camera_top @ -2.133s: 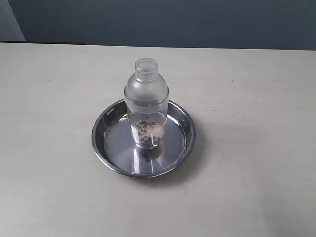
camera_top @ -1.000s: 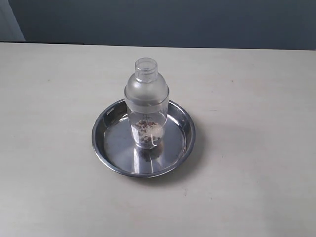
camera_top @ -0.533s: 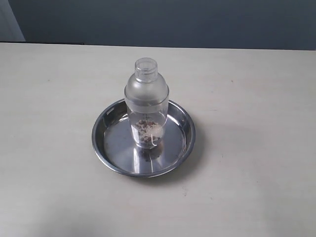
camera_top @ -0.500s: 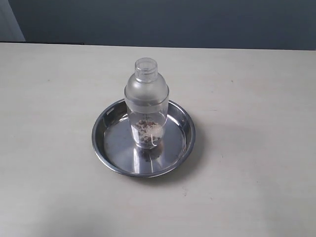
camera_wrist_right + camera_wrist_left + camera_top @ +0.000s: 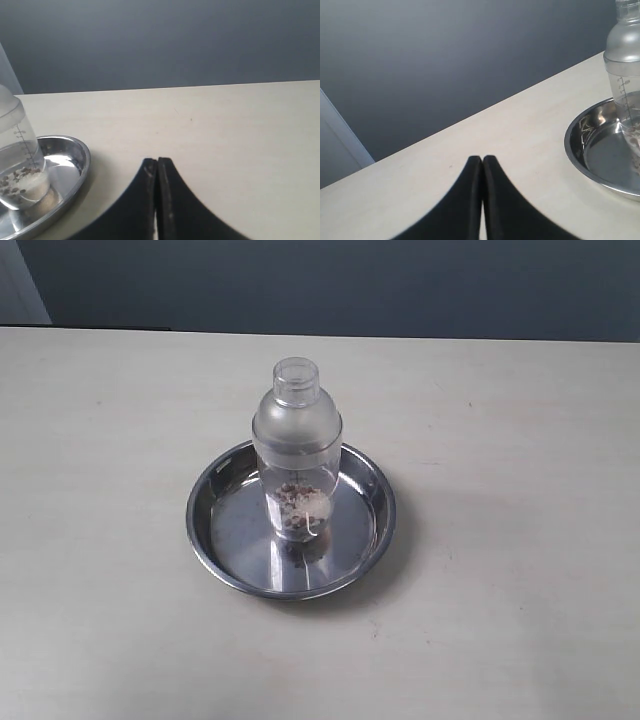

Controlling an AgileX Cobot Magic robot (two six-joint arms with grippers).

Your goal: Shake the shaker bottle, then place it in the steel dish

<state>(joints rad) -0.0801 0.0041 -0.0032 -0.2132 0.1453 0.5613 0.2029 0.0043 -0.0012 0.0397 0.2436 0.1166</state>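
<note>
The frosted shaker bottle (image 5: 297, 450) stands upright inside the steel dish (image 5: 222, 545) at the middle of the table, with brown granules at its bottom. No gripper shows in the exterior view. In the left wrist view my left gripper (image 5: 482, 159) is shut and empty over bare table, well apart from the dish (image 5: 580, 150) and the bottle (image 5: 623, 65). My right gripper (image 5: 157, 161) is shut on nothing too, off to the side of the dish (image 5: 82, 160) and the bottle (image 5: 17, 160).
The pale table (image 5: 500, 440) spreads wide around the dish. A dark wall (image 5: 350, 280) runs behind its far edge, and a light panel (image 5: 20, 280) shows at the far left corner.
</note>
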